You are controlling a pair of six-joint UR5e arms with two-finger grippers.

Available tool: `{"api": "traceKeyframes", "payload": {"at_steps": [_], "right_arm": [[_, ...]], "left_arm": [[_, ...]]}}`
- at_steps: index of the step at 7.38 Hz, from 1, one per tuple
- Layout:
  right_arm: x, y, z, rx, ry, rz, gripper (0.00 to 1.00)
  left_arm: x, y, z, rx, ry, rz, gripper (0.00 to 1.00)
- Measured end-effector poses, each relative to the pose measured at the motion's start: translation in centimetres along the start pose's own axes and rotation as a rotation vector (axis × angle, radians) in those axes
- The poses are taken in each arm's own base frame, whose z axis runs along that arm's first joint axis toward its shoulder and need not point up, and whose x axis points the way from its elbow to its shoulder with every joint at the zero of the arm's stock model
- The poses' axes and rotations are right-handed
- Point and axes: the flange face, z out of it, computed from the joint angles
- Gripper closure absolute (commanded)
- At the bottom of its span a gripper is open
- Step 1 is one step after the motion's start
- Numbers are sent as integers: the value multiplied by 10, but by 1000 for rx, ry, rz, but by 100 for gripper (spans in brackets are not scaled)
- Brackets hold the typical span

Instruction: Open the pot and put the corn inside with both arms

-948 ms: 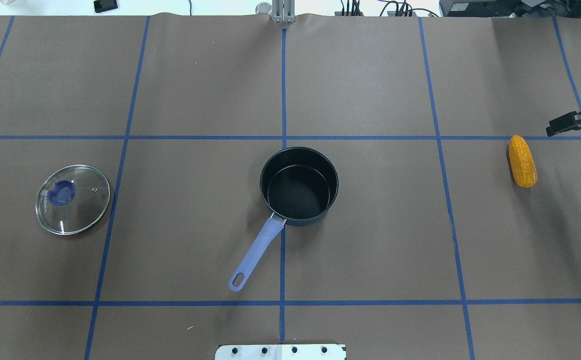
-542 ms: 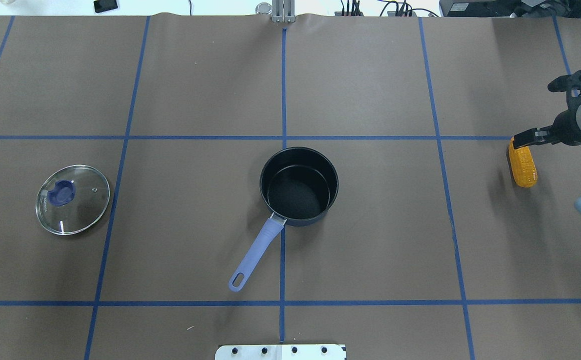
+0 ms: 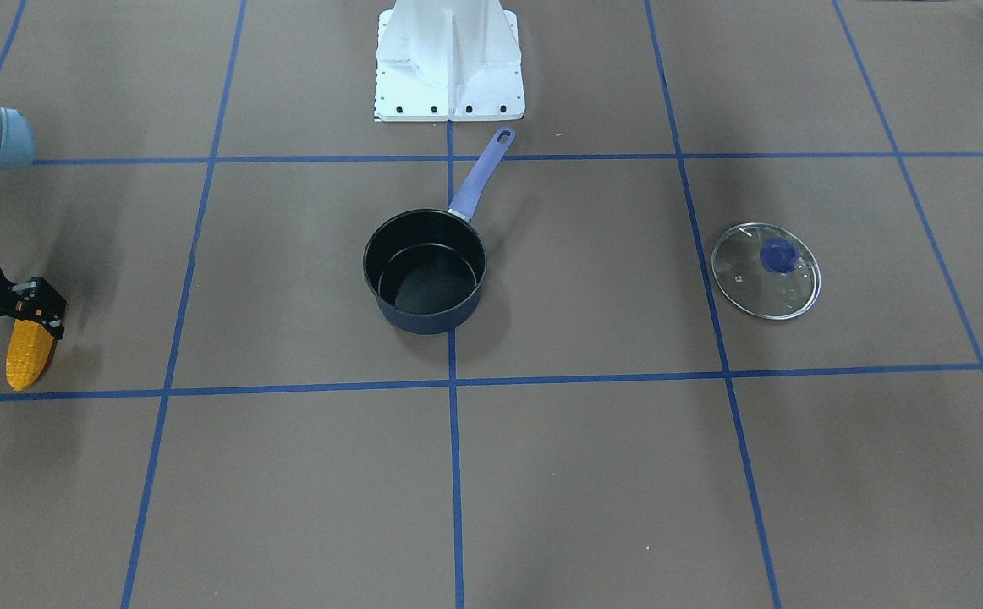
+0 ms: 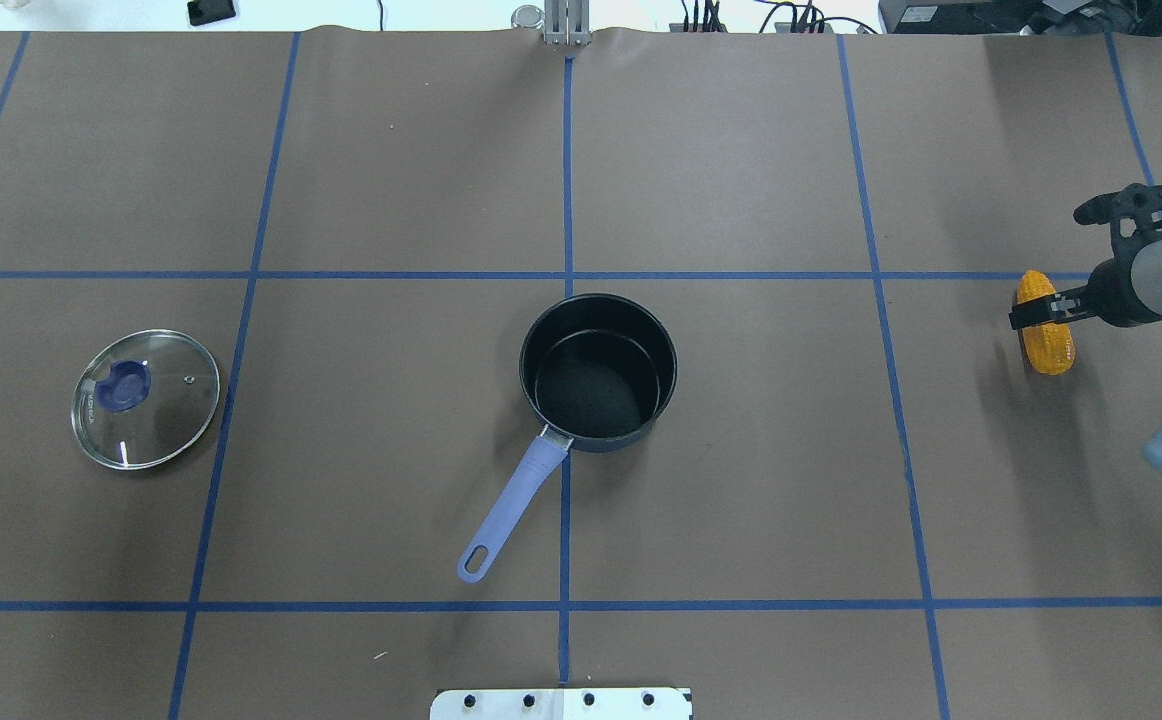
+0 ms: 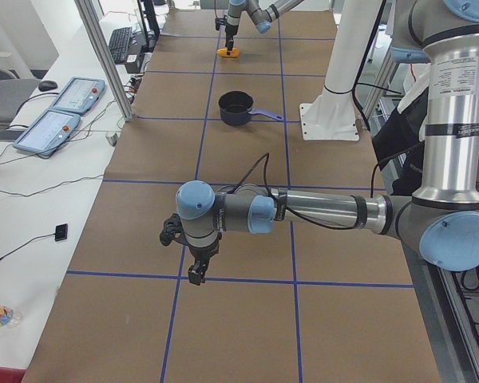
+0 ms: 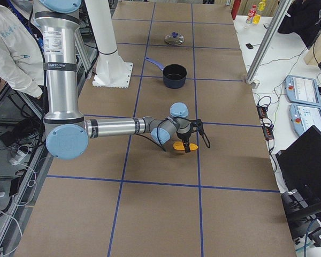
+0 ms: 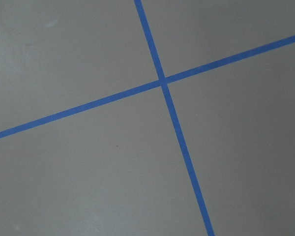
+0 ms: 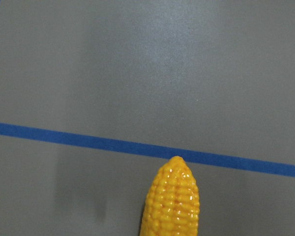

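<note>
The right claw [image 4: 1044,311] stands wide astride the corn [image 4: 1049,350], which lies on the table [image 4: 741,150] far right, well apart from the uncovered pot [image 4: 666,352]; whether the left claw [image 5: 198,267] is wide or narrow, I cannot tell

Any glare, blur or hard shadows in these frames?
Overhead exterior: small white glints on the glass lid, soft shadow left of the corn. Right wrist-mounted: corn sharp, kernels shiny near the tip. Left wrist-mounted: tape cross crisp, no blur.
</note>
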Motion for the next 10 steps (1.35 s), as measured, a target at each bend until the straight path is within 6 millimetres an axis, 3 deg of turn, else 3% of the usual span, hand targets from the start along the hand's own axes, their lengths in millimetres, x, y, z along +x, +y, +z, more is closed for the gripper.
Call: {"api": "traceKeyframes", "payload": {"at_steps": [3,5,6,8,10], "right_arm": [[-16,-8,-8,18,-38,-23,100],[-45,-39,-40,57,-98,-38,100],[-79,-64,-66,88,-129,-57,100],[-181,-105,-116,121,-206,-86,100],[-289,-116,-138,105,-267,0,100]], "left_arm": [[0,0,0,0,0,1,2],[1,0,0,1,1,1,2],[1,0,0,1,2,2,2],[1,3,1,-3,3,0,2],[0,9,4,-7,5,-8,2]]}}
